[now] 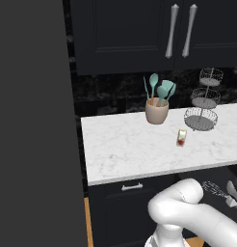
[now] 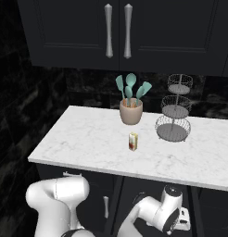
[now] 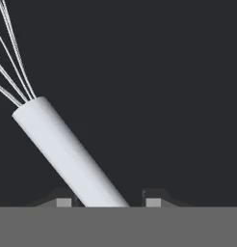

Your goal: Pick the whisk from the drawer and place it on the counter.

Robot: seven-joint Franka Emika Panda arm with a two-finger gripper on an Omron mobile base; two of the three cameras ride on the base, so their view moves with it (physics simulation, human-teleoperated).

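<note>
Your gripper [image 3: 109, 200] sits low over the whisk [image 3: 67, 149], down below the counter [image 1: 139, 159] front.

In your hand view the whisk's pale handle slants from upper left to the bottom, running between the two dark fingertips [image 3: 153, 200] against the drawer's [image 3: 164, 72] dark interior, its thin wires fanning off the upper left. The fingers do not pinch the handle but merely straddle it. In the left base view the wire balloon shows beside the arm, under the marble edge. On the counter stand a beige utensil crock [image 1: 156, 112] with teal spoons, a small carton [image 1: 181, 137], and a three-tier wire basket stand [image 1: 204, 102].
</note>
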